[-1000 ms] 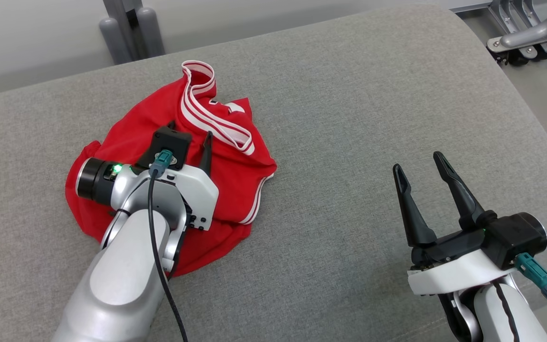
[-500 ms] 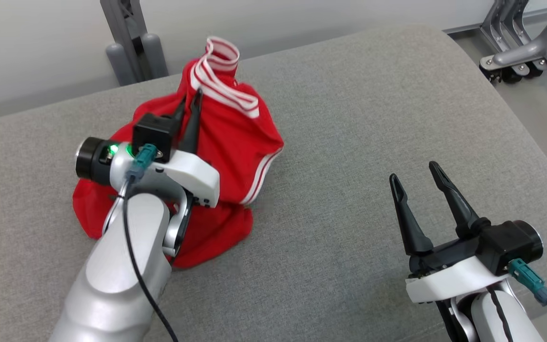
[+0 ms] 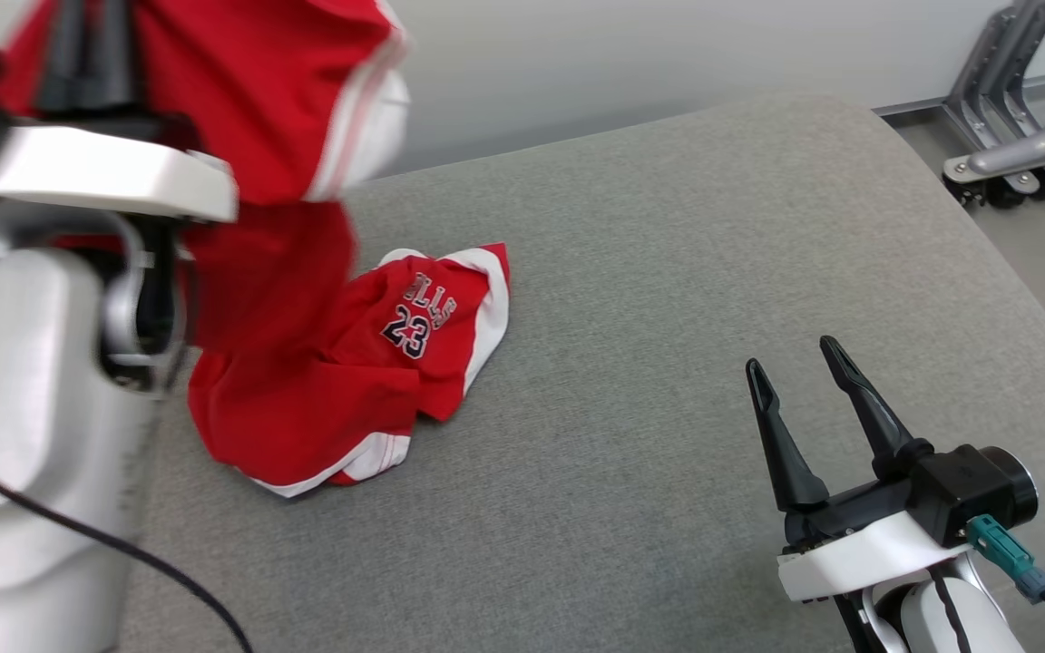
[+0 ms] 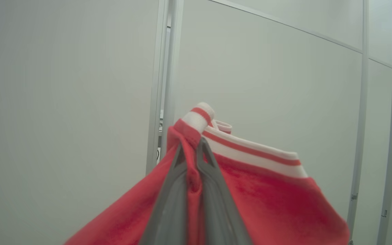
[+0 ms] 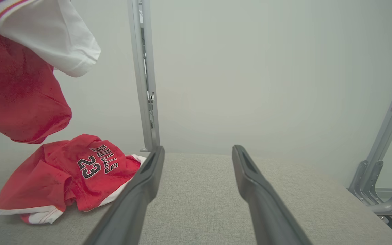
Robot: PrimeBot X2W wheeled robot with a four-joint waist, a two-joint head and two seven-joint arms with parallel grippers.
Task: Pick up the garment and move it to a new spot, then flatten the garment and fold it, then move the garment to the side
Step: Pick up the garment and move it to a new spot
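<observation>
Head view, garment (image 3: 305,399), hem seemingly on cushion (image 3: 668,299)

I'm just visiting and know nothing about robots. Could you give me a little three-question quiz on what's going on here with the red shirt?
1. True or false: the right fingers are shut on the jersey.
2. Which number is printed on the jersey? A) 32 B) 23 C) 7
3. Which fingers pinch another red garment's striped edge, holding it above the cushion?
Key: 1 false, they stand open and apart from it; 2 B; 3 the left fingers.
</observation>
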